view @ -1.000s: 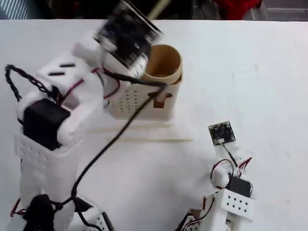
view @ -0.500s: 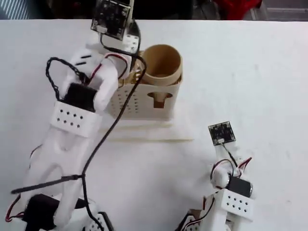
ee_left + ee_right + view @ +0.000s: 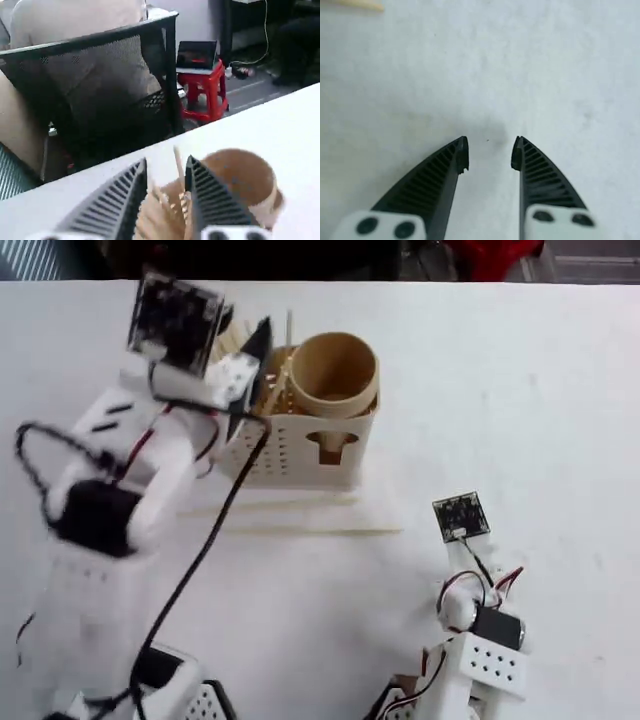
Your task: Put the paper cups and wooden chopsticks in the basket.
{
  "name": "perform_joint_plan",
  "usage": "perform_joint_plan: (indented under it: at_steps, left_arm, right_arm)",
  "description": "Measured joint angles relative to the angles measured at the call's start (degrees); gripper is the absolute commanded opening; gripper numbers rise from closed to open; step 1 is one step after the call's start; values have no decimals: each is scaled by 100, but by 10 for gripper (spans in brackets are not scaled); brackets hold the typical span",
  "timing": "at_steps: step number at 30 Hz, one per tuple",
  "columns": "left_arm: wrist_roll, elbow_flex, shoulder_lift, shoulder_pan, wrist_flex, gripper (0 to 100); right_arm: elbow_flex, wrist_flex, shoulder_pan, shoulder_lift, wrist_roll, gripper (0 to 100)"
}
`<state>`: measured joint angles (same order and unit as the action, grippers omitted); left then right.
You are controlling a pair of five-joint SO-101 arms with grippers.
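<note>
Left gripper [image 3: 167,161] is still over basket [image 3: 290,455], chopsticks [image 3: 178,162] inside.

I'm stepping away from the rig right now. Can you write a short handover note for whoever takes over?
Left gripper: open, holding nothing, above the basket.
Right gripper: open, holding nothing, over the table.
Done: a paper cup sits in the basket, with chopsticks standing beside it.
Left: at least one loose chopstick lies on the table in front of the basket and needs to go in.
</note>
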<state>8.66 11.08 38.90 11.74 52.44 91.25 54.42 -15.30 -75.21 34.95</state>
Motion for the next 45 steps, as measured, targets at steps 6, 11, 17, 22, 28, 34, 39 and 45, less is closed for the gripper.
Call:
perform_joint_plan:
  at_steps: [6,11,17,22,28,34,39,45]
  left_arm:
    - [1037,-105,457,62,2699,144]
    - [2971,1002,-132,659,3974,146]
    - [3991,2523,-914,686,3138,147]
    - [4079,3059,-1556,677,1996,147]
    - [4097,3059,-2690,730,1125,147]
    - [4097,2629,-3798,730,835,142]
    - [4097,2338,-4475,730,695,76]
    - [4079,2286,-4668,800,774,23]
  right_arm:
    - [0,0,0,0,0,156]
    - [0,0,0,0,0,156]
    - [0,0,0,0,0,156]
    - [0,0,0,0,0,156]
    - [0,0,0,0,0,156]
    - [0,0,0,0,0,156]
    - [0,0,0,0,0,156]
    - [0,0,0,0,0,156]
